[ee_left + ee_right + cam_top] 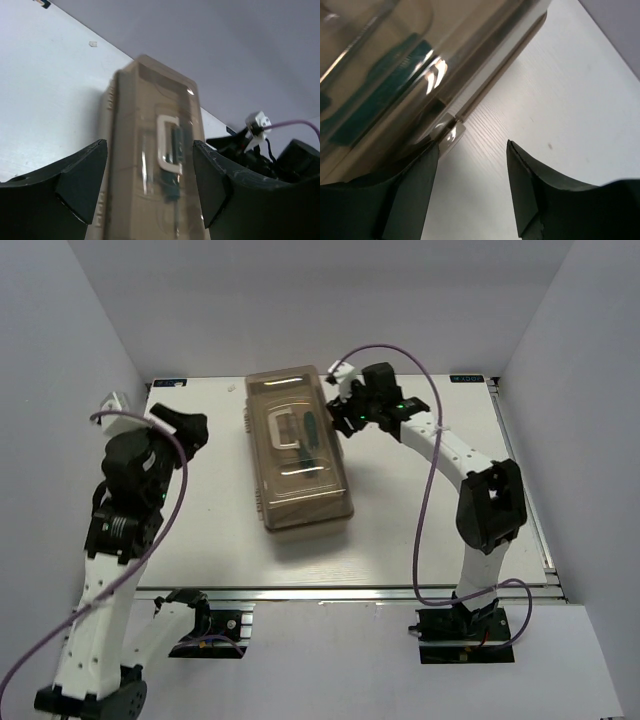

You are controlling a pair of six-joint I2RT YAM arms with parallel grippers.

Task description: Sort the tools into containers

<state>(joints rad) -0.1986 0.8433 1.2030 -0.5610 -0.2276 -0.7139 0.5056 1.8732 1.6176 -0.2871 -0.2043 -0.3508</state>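
Observation:
The toolbox (298,450) lies closed in the middle of the table, its smoky brown lid down with a beige handle (284,430). A green-handled tool (311,433) shows through the lid, also in the left wrist view (175,167) and the right wrist view (380,90). My right gripper (345,412) is open at the toolbox's right side by a clear latch (447,132), its left finger (407,190) against the box. My left gripper (190,427) is open, left of the toolbox and apart from it. The toolbox (155,165) lies between its fingers in view. Other tools and beige trays are hidden.
White walls enclose the table on three sides. A purple cable (425,510) loops beside the right arm. The table's front edge (350,592) has a metal rail.

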